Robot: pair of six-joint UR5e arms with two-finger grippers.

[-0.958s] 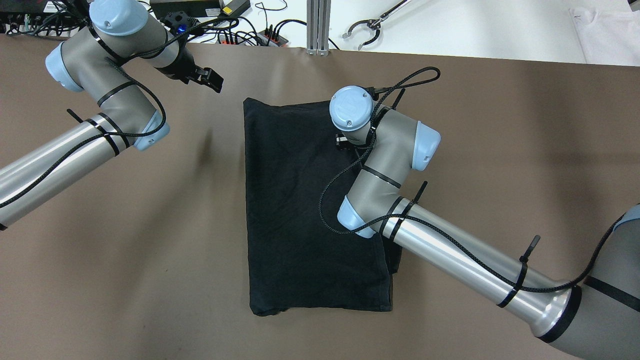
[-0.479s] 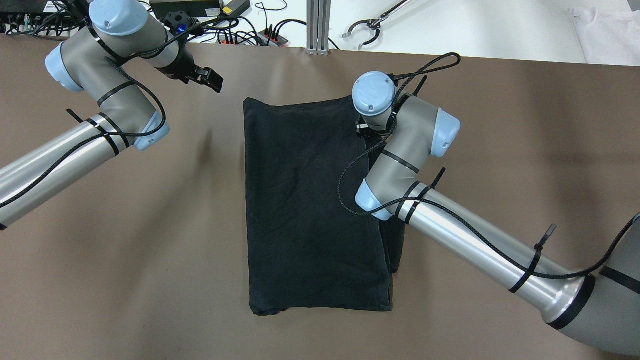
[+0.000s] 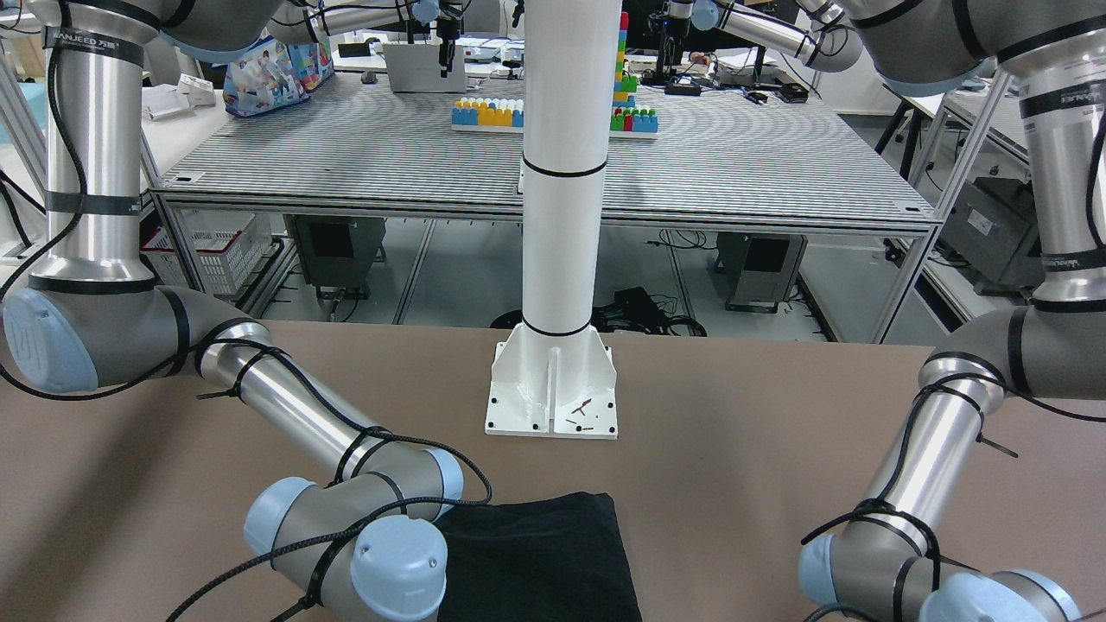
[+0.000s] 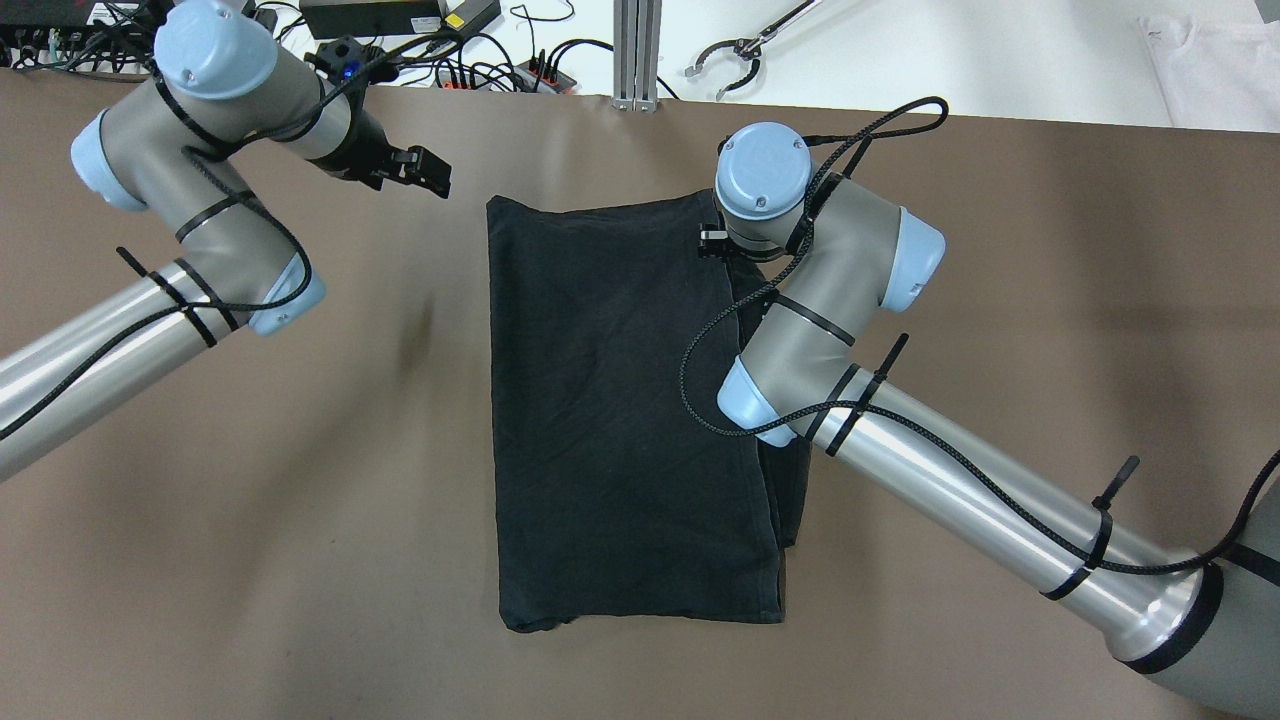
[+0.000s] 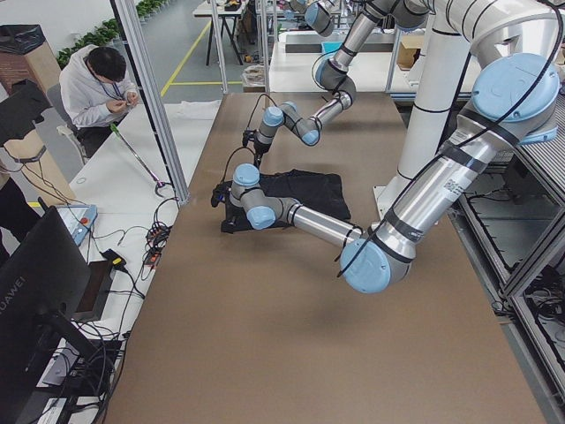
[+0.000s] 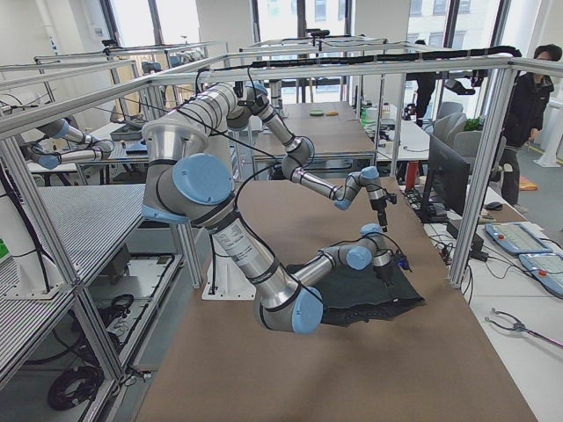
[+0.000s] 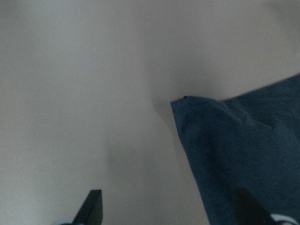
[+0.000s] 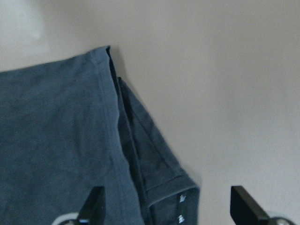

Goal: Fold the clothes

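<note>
The black cloth (image 4: pixel 610 410) lies folded into a tall rectangle on the brown table (image 4: pixel 250 560); a lower layer sticks out along its right edge. My right gripper (image 8: pixel 168 201) is open and empty above the cloth's far right corner, where stacked hems (image 8: pixel 140 154) show. In the overhead view my right wrist (image 4: pixel 765 180) hides it. My left gripper (image 4: pixel 425 172) is open and empty, hovering just left of the cloth's far left corner (image 7: pixel 183 99). The cloth also shows in the front view (image 3: pixel 536 553).
The white pillar's base plate (image 3: pixel 553 406) stands on the table behind the cloth. Cables and power strips (image 4: pixel 480 60), an aluminium post (image 4: pixel 636 50), a grabber tool (image 4: pixel 735 60) and a white cloth (image 4: pixel 1215 70) lie beyond the far edge.
My right wrist has moved right and toward the far edge, from over the cloth's upper middle to its far right corner. My left arm has shifted slightly toward the near edge; its gripper stays near the far left corner.
</note>
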